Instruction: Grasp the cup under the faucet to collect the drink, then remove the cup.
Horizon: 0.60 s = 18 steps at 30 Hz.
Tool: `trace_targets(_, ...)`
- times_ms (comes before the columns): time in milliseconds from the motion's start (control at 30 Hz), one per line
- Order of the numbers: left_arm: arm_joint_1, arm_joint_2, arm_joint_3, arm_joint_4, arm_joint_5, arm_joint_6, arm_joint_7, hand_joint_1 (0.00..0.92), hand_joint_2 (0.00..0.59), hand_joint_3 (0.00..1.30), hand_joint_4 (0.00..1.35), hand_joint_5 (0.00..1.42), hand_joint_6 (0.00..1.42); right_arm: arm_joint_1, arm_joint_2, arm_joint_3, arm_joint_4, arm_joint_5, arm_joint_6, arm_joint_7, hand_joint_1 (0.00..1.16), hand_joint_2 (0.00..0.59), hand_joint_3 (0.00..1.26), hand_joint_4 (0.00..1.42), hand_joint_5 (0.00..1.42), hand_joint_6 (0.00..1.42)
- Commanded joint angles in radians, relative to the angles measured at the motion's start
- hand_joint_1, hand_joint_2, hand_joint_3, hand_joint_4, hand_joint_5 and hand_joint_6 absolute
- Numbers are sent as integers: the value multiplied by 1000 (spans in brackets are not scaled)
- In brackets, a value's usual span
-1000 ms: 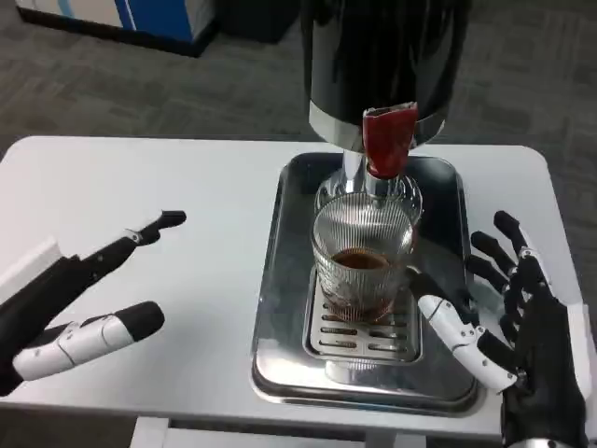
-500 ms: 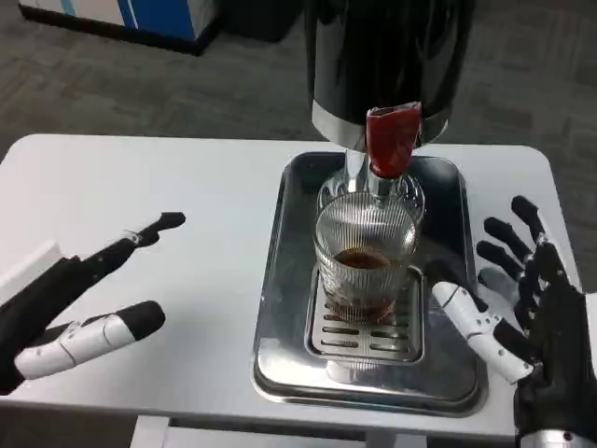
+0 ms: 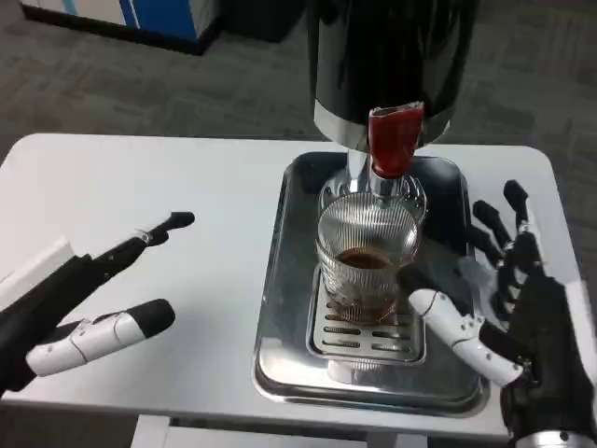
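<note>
The cup [image 3: 366, 257], a ribbed glass with a brown drink low in it, was seen standing on the slotted grate [image 3: 366, 329] of the steel tray [image 3: 280, 280], directly under the faucet [image 3: 378, 177] with its red handle [image 3: 394, 138]. It appeared to be placed there so that the pour would fall into its mouth and any drip be caught by the grate.

The right hand [image 3: 508, 313] was held open just beside the cup on its right, fingers spread and nothing grasped. One white finger [image 3: 448, 322] was pointed at the base of the glass; whether it touched could not be told. The hand seemed set to wrap the cup from that side.

The left hand [image 3: 89, 299] was held open over the table [image 3: 140, 187], well apart from the tray, apparently waiting.

Room above the cup was closed off by the faucet and the black dispenser [image 3: 387, 56], so a straight lift was judged risky. The way toward the tray's near rim was open, though the raised rim would have to be cleared. On the right, the table edge lay close beyond the tray.
</note>
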Motion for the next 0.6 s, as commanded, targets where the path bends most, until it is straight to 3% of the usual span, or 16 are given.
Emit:
trace_targets(33, 5, 15, -4, 5, 15, 3, 14, 0, 36, 79, 0, 40, 0, -2, -29, -1, 12, 31, 16, 69, 755, 128, 0, 75, 107, 235)
trace_targets(267, 13, 22, 1, -7, 16, 9, 14, 0, 36, 79, 0, 40, 0, -64, -58, -11, 78, 42, 3, 119, 760, 129, 0, 74, 87, 226)
trace_targets(600, 30, 26, 8, -22, 17, 16, 16, 0, 41, 79, 0, 40, 0, -146, -73, -18, 202, 33, -44, 131, 769, 131, 0, 64, 75, 192)
